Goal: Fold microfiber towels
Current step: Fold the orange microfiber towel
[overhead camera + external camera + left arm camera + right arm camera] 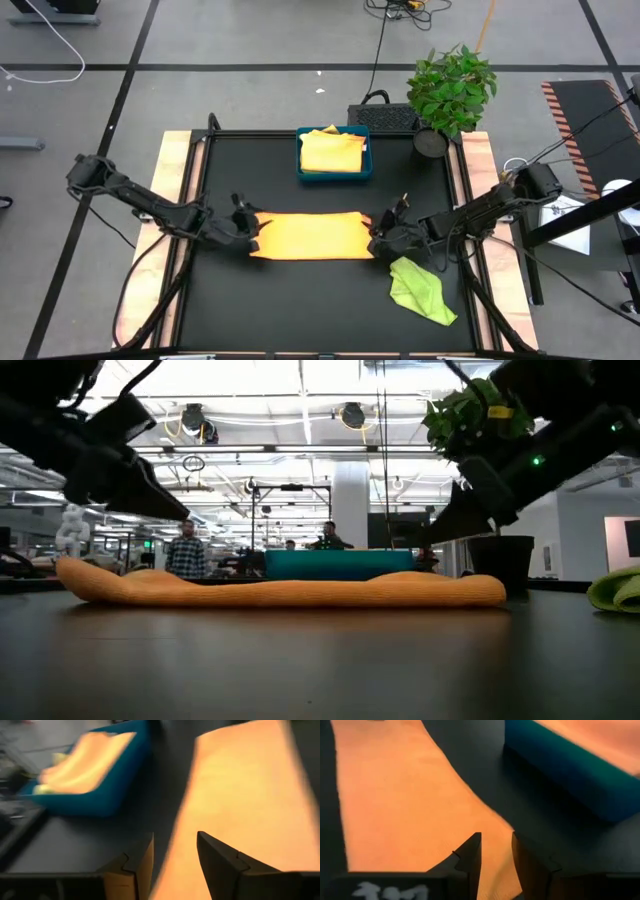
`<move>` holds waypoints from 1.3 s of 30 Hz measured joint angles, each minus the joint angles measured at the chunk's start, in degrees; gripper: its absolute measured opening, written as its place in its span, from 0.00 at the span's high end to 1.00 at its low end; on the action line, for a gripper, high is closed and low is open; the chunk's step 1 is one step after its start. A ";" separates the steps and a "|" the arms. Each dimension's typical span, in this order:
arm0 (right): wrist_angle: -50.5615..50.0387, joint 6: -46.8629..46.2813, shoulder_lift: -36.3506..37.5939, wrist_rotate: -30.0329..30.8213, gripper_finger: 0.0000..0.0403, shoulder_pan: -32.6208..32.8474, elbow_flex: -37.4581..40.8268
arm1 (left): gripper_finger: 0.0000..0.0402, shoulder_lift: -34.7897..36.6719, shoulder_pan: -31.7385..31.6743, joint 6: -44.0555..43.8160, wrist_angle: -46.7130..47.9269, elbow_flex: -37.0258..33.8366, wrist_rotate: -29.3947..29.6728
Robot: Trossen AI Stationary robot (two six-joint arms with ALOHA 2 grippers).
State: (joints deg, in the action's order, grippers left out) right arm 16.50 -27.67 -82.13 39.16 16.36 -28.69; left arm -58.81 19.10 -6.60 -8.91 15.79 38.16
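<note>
High view: both tools, left [250, 226] and right [377, 237], are parted at the half-folded orange microfiber towel [308, 235]; ends should be regripped evenly.

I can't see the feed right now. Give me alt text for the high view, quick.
An orange-yellow towel lies folded into a long strip mid-table, with the left end effector at one short end and the right end effector at the other, both with a gap between the fingers. Behind it a blue tray holds a pale yellow towel; a lime green towel lies crumpled by the right arm.

Black table [230, 300], orange towel [310, 236], green towel [420, 290], blue tray [335, 176]
</note>
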 joint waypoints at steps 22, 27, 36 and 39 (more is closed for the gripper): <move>3.53 0.96 -7.64 -7.73 0.75 -3.15 0.00 | 0.62 -13.17 7.98 -25.02 3.78 0.03 -19.45; 0.00 -1.18 -8.72 -7.75 0.75 -4.53 0.01 | 0.62 -15.04 7.51 -28.10 4.49 0.22 -22.38; -3.23 -0.40 -6.19 -7.42 0.75 -5.07 -0.02 | 0.62 -12.76 7.60 -27.14 9.32 0.28 -26.07; -3.54 0.63 -5.13 -7.39 0.75 -5.09 0.00 | 0.62 -11.59 7.55 -26.98 11.24 0.22 -26.04</move>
State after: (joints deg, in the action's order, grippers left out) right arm 12.96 -27.04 -87.26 31.77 11.27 -28.69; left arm -70.39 26.65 -33.58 2.33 16.01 12.12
